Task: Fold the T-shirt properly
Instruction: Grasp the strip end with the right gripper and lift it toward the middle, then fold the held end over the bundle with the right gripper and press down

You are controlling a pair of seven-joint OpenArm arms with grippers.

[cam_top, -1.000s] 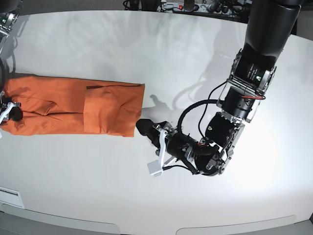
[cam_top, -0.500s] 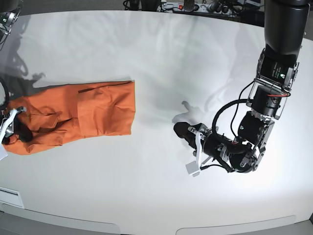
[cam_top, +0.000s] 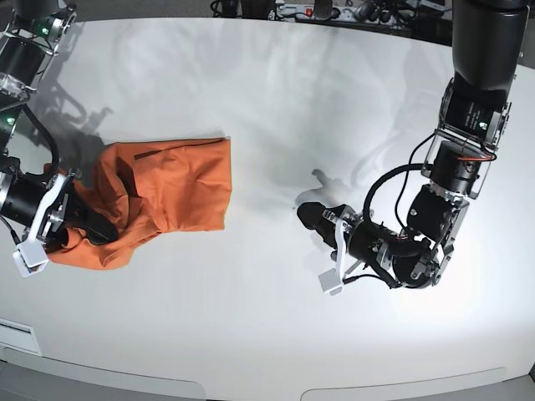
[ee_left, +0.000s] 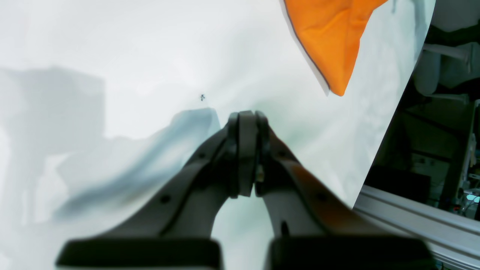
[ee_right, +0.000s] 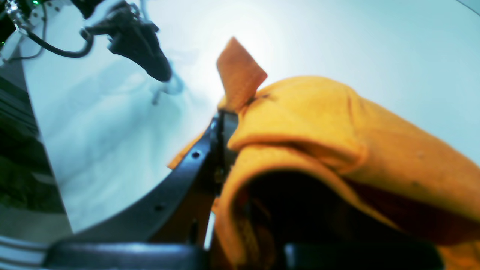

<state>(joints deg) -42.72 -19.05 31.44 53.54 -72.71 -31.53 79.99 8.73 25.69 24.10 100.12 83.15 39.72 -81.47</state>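
Note:
The orange T-shirt (cam_top: 180, 180) lies folded into a band on the left of the white table (cam_top: 276, 100). Its left end is bunched and lifted. My right gripper (cam_top: 94, 227) is shut on that end. In the right wrist view the gripper (ee_right: 225, 116) pinches a fold of the shirt (ee_right: 318, 123), which drapes over the right finger and hides it. My left gripper (cam_top: 313, 215) is shut and empty, low over bare table right of the shirt. In the left wrist view the gripper (ee_left: 245, 116) is closed, and a corner of the shirt (ee_left: 333, 37) lies ahead.
The table's edge (ee_left: 390, 123) runs close on the right in the left wrist view, with dark floor and frames beyond. Cables and a power strip (cam_top: 334, 12) lie along the far side. The left arm (ee_right: 142, 41) shows at the top left of the right wrist view.
My right gripper has lifted the shirt's left end and carried it rightward, bunching the cloth. My left gripper drew away to the right from the shirt's right edge, then stayed put.

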